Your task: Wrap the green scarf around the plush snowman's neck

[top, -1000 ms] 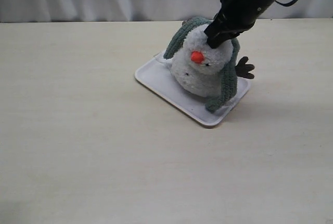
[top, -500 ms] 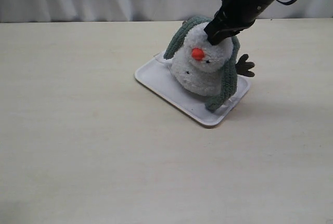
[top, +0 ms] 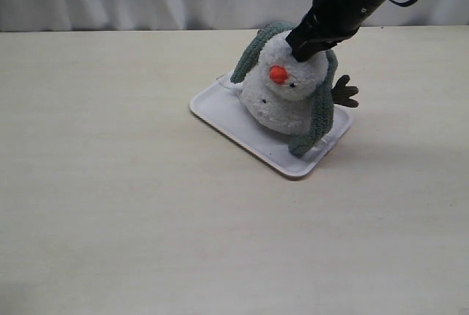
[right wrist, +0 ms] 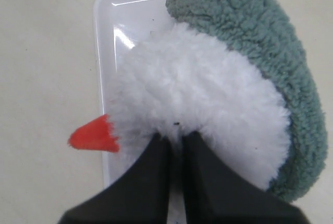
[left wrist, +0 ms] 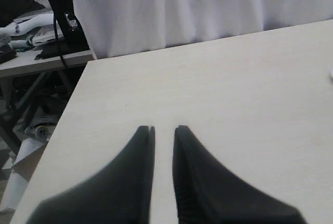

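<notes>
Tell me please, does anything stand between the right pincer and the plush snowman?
Nothing visible does. The right pincer sits on top of the head of the plush snowman, its jaws closed with white fluff between them. The green scarf drapes behind the head, not under the pincer.

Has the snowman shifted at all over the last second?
Yes, slightly: the plush snowman has risen a little, its orange nose farther above the unmoved white tray.
</notes>
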### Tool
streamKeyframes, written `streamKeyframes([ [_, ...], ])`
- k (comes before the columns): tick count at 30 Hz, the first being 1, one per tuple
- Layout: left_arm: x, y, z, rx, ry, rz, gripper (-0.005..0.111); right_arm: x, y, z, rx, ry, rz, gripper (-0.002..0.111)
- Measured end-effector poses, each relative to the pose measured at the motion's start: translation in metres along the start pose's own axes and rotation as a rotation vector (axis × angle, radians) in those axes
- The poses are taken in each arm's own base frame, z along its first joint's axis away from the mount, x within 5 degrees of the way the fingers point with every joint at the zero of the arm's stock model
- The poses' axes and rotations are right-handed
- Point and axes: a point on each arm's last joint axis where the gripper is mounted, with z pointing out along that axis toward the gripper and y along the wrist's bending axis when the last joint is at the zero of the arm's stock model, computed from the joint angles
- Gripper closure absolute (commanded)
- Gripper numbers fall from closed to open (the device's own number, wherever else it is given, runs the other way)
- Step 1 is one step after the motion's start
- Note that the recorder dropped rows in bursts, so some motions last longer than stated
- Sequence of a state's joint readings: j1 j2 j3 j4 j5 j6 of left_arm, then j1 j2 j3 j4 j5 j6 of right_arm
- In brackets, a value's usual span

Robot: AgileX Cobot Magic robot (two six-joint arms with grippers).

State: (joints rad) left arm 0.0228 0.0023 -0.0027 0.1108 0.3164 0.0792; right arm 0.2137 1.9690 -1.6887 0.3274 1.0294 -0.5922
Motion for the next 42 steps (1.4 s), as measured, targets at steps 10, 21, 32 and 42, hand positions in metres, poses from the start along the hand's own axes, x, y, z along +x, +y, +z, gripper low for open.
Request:
streamKeyframes([
  [10, -0.028, 0.002, -0.004, -0.030, -0.315, 0.029, 0.093, 0.000, 0.000, 0.000, 0.000, 0.000, 0.002, 0.104],
  [21, -0.057, 0.006, -0.020, 0.037, -0.682, -0.300, 0.093, 0.000, 0.000, 0.000, 0.000, 0.000, 0.013, 0.104],
  [32, -0.094, 0.000, -0.034, 0.314, -0.797, -0.578, 0.107, 0.000, 0.000, 0.000, 0.000, 0.000, 0.017, 0.104],
  [42, -0.135, -0.022, 0.048, 0.521, -0.416, -0.348, 0.107, 0.000, 0.000, 0.000, 0.000, 0.000, 0.017, 0.104],
])
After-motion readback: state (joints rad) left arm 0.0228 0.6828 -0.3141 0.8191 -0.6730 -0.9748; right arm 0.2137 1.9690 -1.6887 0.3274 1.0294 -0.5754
